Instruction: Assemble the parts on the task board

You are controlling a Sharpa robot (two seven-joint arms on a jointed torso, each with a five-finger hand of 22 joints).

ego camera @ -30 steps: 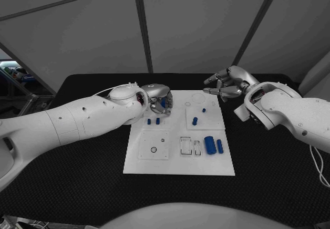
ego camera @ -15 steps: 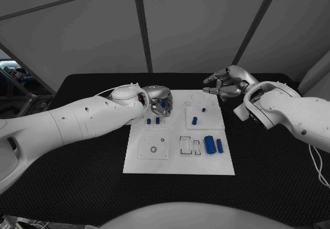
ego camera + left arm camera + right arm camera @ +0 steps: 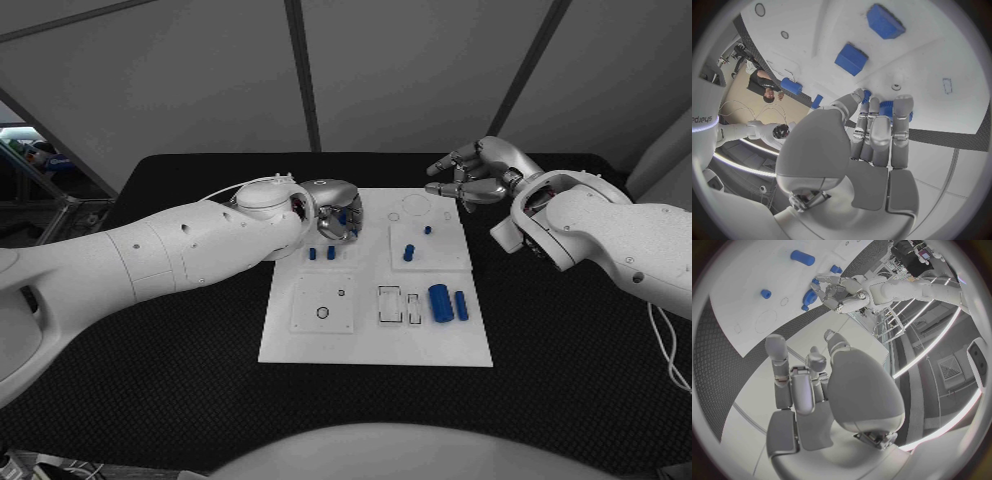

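Note:
The white task board (image 3: 368, 335) lies mid-table. My left hand (image 3: 333, 214) hovers over its far left corner, fingers curled around a small blue part (image 3: 335, 229); blue shows behind the fingertips (image 3: 886, 105) in the left wrist view. Just in front of that hand, two short blue pegs (image 3: 320, 254) stand in the board. A blue piece (image 3: 410, 252) and a tiny one (image 3: 427, 231) sit on the far right plate. Two blue cylinders (image 3: 449, 304) lie at the right edge. My right hand (image 3: 473, 176) hangs past the board's far right corner, its fingers (image 3: 797, 377) apart and empty.
The near left plate (image 3: 323, 305) has small holes, and rectangular slots (image 3: 391, 305) lie beside the cylinders. A round recess (image 3: 415, 207) marks the board's far edge. Black table (image 3: 173, 330) surrounds the board on both sides. My left hand (image 3: 841, 292) also appears in the right wrist view.
My left hand has shifted slightly over the board's far left corner, still holding the blue part. The right hand has stayed where it was.

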